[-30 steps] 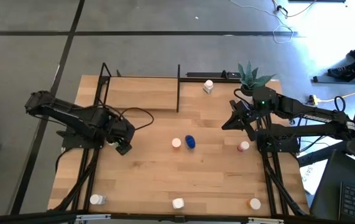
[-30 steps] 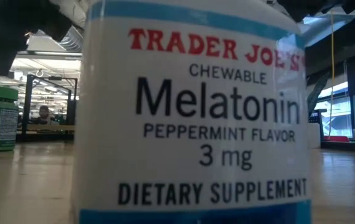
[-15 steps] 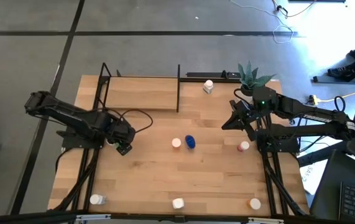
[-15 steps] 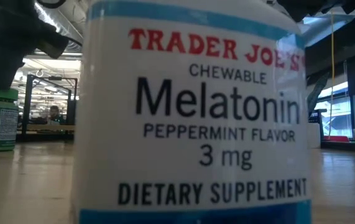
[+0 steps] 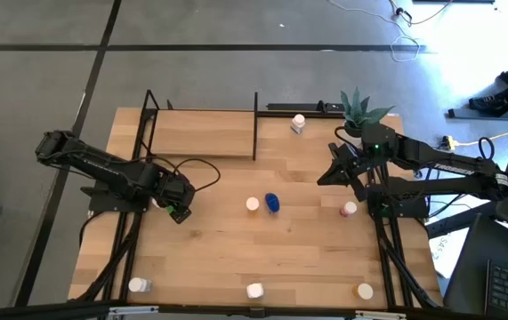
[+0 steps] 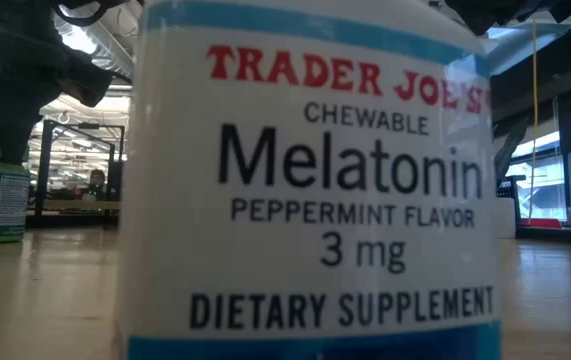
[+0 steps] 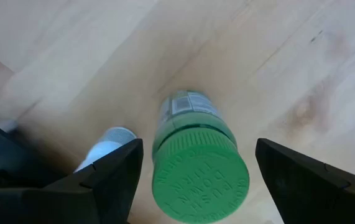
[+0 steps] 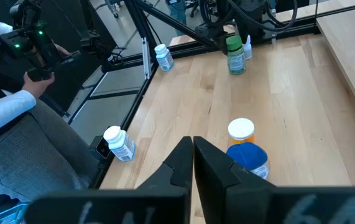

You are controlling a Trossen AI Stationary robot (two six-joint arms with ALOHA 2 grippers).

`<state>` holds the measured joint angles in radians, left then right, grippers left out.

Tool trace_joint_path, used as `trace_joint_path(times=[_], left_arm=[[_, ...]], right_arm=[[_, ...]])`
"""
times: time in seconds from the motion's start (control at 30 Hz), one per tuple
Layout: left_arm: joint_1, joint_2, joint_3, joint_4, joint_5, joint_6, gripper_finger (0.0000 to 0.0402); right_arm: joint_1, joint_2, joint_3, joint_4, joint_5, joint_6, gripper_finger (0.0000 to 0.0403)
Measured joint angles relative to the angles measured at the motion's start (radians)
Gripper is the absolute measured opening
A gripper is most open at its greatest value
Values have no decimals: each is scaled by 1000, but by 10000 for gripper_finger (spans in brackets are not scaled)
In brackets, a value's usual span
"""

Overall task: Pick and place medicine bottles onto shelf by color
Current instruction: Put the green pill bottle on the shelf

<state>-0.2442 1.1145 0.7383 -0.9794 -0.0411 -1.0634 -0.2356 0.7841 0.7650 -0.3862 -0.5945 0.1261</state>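
Left arm reaching down over the light wooden table (image 5: 236, 240).
Left end effector (image 7: 193, 163) spread wide, straddling upright green-capped green medicine bottle (image 7: 197, 162); right end effector (image 8: 193, 155) closed, empty, raised.

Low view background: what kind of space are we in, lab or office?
Probably an open robotics lab or workshop. The low view shows exposed ceiling ducts and big windows. The high view shows bare concrete floor with loose cables. In the right wrist view, a seated person holds a controller.
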Motion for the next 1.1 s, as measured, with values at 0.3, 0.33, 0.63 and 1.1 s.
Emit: trace_joint_path(times=[0.3, 0.33, 0.63, 1.1], left_arm=[[-8, 23, 0, -7, 0, -8, 290], [-8, 30, 0, -7, 7, -8, 286], [-8, 52, 0, -6, 13, -8, 231], [-7, 53, 41, -6, 39, -57, 202]], right_arm=[[0, 0, 0, 0, 0, 0, 17], [0, 0, 0, 0, 0, 0, 17], [0, 0, 0, 0, 0, 0, 17], [0, 0, 0, 0, 0, 0, 17]])
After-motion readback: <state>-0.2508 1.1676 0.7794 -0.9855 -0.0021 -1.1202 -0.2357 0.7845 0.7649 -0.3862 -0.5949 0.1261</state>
